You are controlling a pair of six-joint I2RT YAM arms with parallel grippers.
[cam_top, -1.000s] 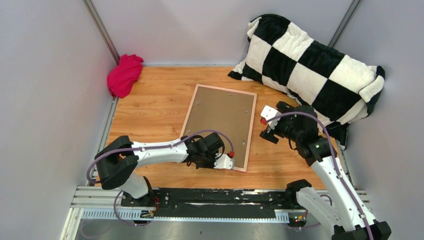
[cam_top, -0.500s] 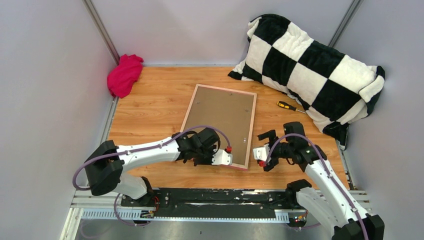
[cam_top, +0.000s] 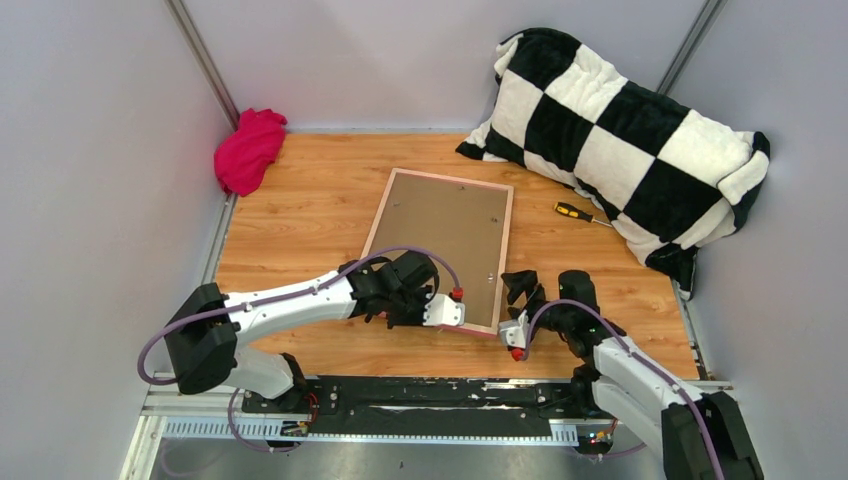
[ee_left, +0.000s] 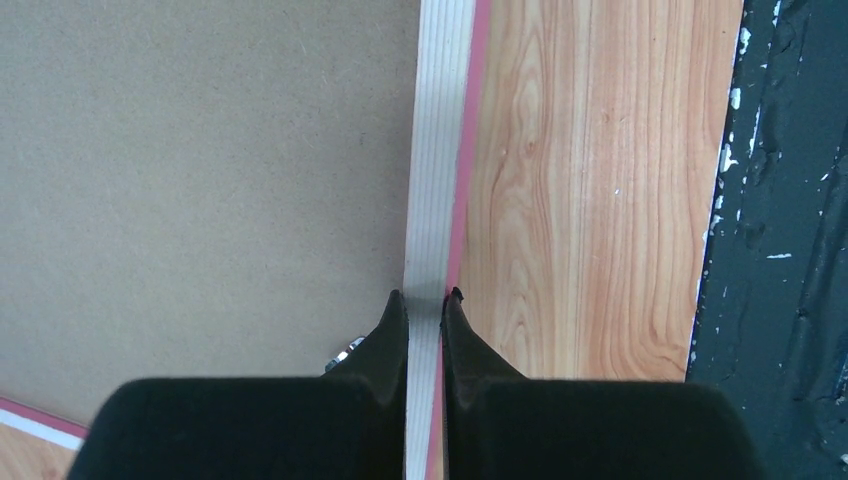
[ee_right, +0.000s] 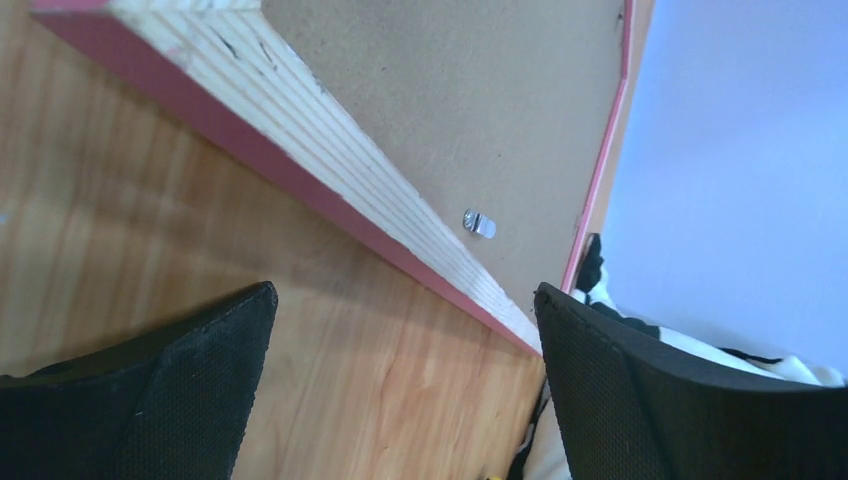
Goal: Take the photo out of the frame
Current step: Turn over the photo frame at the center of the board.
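While my left gripper (ee_left: 425, 298) pinches the near rail of the frame (cam_top: 440, 240), it lies face-down mid-table, near edge lifted, brown backing (ee_left: 200, 150) up; photo hidden beneath. My right gripper (cam_top: 525, 292) hangs spread wide by the near right corner. Step: lifting frame's near edge. Next, likely: close right gripper on frame near that corner.

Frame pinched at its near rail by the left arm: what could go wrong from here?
The left gripper is shut on only the thin rail of the frame, so the frame may twist or slip. The open right gripper sits close to its corner and could knock it. A metal clip shows on the backing board; prying there might jam.
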